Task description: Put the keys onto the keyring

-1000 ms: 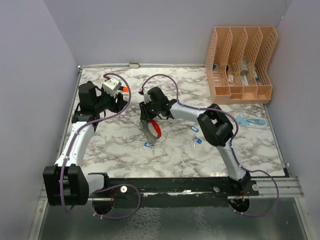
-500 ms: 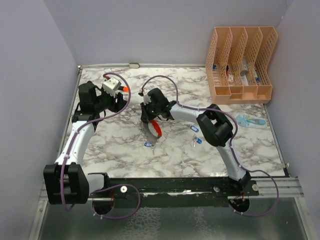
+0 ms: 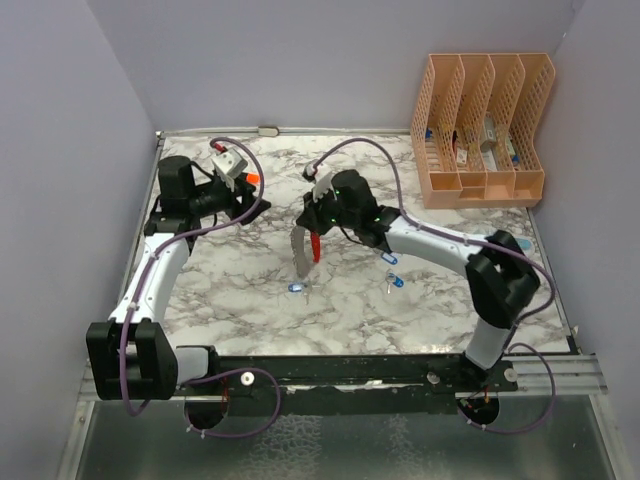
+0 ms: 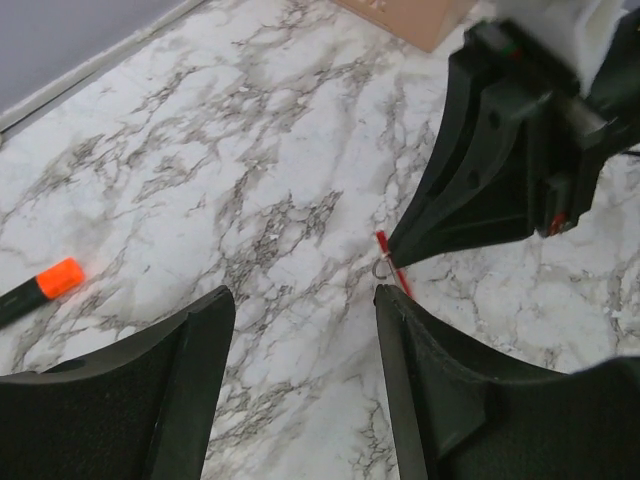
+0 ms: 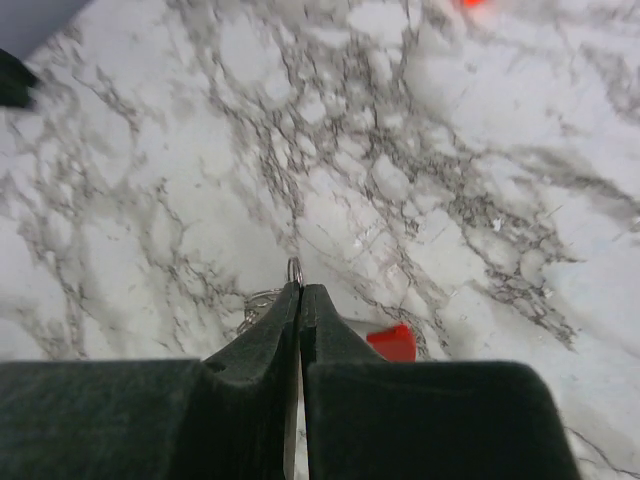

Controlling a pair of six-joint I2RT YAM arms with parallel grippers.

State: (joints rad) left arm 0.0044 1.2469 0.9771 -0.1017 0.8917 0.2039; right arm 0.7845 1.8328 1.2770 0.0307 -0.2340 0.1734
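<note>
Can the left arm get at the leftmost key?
Probably yes: the left gripper is open and empty, and nothing lies on the table between it and the key; the keyring in the right gripper hangs nearby.

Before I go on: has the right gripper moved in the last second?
Yes. The right gripper, shut on the keyring, has shifted to the right in the top view, toward the orange file organizer.

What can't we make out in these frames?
Right wrist: keyring mostly hidden under the shut right claw; only a red corner and wire loop show.
Top external: keys too small to see their holes.
Left wrist: marker cut off by left edge.
</note>
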